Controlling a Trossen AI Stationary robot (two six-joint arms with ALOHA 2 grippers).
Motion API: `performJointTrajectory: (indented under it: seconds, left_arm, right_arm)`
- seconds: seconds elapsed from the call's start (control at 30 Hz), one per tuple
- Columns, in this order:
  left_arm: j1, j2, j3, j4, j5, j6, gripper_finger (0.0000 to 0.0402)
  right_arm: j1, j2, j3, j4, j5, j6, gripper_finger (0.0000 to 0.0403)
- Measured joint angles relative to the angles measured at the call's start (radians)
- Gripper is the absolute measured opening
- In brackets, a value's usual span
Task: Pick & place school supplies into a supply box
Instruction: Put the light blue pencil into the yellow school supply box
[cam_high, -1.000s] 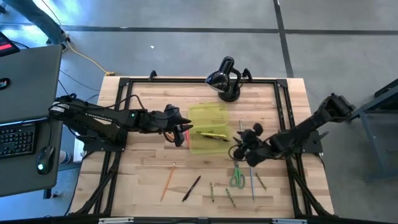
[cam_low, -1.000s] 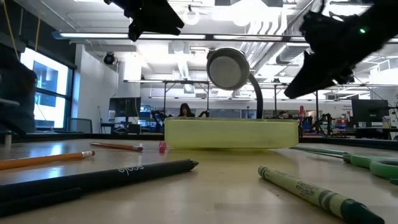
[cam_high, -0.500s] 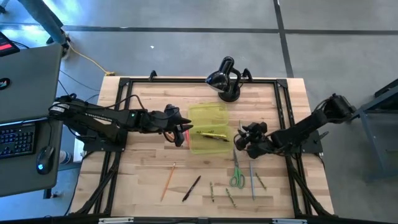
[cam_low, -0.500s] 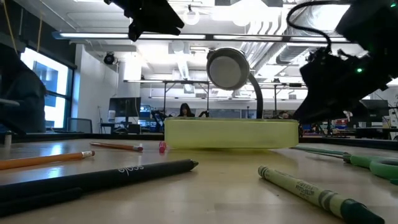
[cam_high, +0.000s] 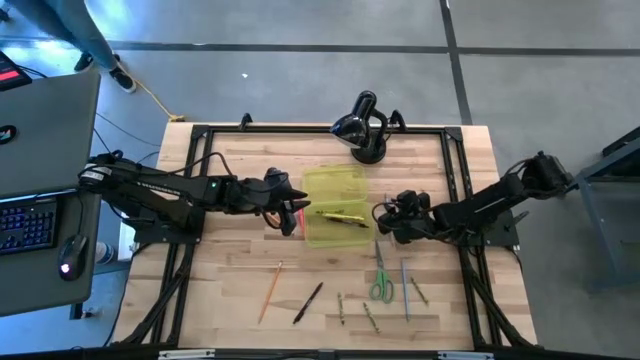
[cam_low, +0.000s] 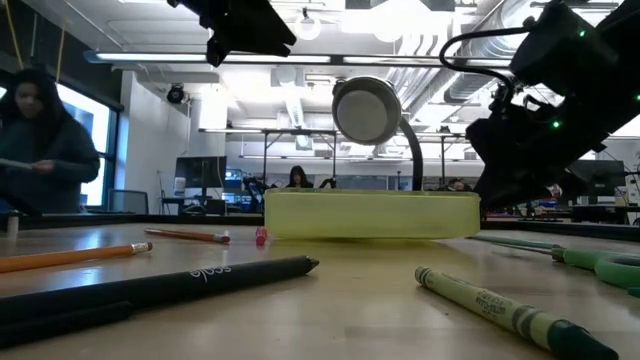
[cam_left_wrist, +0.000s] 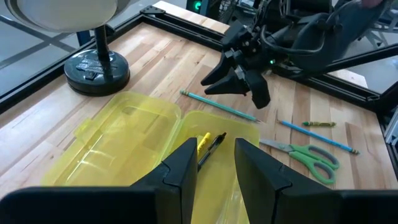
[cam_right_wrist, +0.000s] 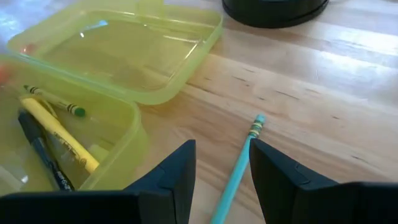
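The supply box (cam_high: 335, 205) lies open at mid-table, its lid (cam_right_wrist: 124, 43) folded flat on the wood. Its base (cam_right_wrist: 62, 143) holds a yellow marker, a black pen and a green crayon. My left gripper (cam_left_wrist: 214, 146) hovers open over the box's left side, with nothing between its fingers. My right gripper (cam_right_wrist: 221, 146) is open just right of the box, low over a teal pencil (cam_right_wrist: 239, 162) that lies flat on the table. Green-handled scissors (cam_high: 381, 285), an orange pencil (cam_high: 270, 290), a black pen (cam_high: 308, 302), a blue pencil (cam_high: 405, 290) and crayons lie near the front edge.
A black domed lamp (cam_high: 362, 128) stands on its round base behind the box. A black frame (cam_high: 200, 135) borders the tabletop. Left of the table are a laptop and a mouse. In the low view a person stands in the room at the far left.
My right gripper has sunk toward the table and moved toward the far edge, closing on the box's right side and the teal pencil, while rolling about its own axis. It stays open. My left gripper has kept still.
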Motion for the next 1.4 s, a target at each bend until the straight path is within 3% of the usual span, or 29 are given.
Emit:
performJointTrajectory:
  seconds: [0.13,0.5,0.73,1.1,1.4]
  left_arm:
    - [0.0,0.0,0.0,0.0,-0.001,0.0,0.014]
    - [0.0,0.0,0.0,-0.001,-0.001,0.0,0.014]
    - [0.0,0.0,0.0,-0.001,-0.001,0.0,0.014]
    - [0.0,0.0,0.0,-0.002,-0.001,0.0,0.014]
    - [0.0,0.0,0.0,-0.01,0.007,0.0,0.014]
  right_arm:
    - [0.0,0.022,0.0,-0.006,-0.002,0.029,0.0128]
    - [-0.016,0.237,0.021,0.032,0.019,0.106,0.0128]
    - [-0.051,0.256,0.091,0.025,-0.006,0.045,0.0128]
    - [-0.072,0.263,0.084,-0.028,-0.011,0.075,0.0128]
    - [-0.072,0.267,0.085,-0.125,-0.012,-0.154,0.0128]
